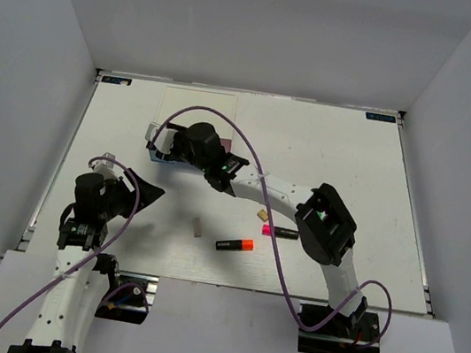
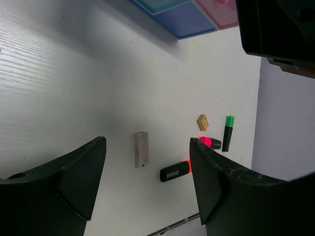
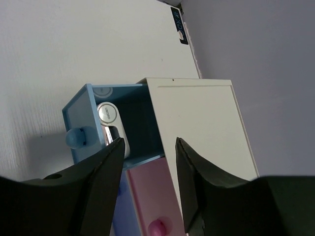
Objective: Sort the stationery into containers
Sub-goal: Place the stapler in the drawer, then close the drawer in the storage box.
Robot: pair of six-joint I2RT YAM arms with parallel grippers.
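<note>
Right wrist view: right gripper (image 3: 147, 147) spread open over the pulled-out light-blue drawer (image 3: 81, 110)

Seen from that wrist, the drawer stands drawn out of the cream-topped box (image 3: 202, 118), with its round knob (image 3: 76, 138) on the side away from the box. A white piece (image 3: 112, 129), oblong with small print I can't read, lies inside the drawer. The two black fingers are parted with nothing gripped between them. One fingertip overlaps the white piece in this view, and I can't tell whether it touches. Below the open drawer sits the pink front (image 3: 147, 196), which looks pushed in. From the left wrist, the darker blue front (image 2: 187, 19) shows just beside it.

Over on the other side, the left gripper (image 1: 148, 191) hangs above the table (image 1: 355, 160) near its left edge, jaws wide and holding nothing.

The loose stationery lies on the bare tabletop between the two arms, well apart from the box. The grey-white eraser (image 1: 197, 226) is nearest the left gripper. The orange highlighter (image 1: 234, 244) lies near it, towards the right arm. Further along are the pink highlighter (image 1: 279, 232) and the tan block (image 1: 261, 213), close together but not touching. The green highlighter (image 2: 228, 132) lies just beside the pink one in the left wrist view. From overhead I can't pick it out near the right arm's elbow.
</note>
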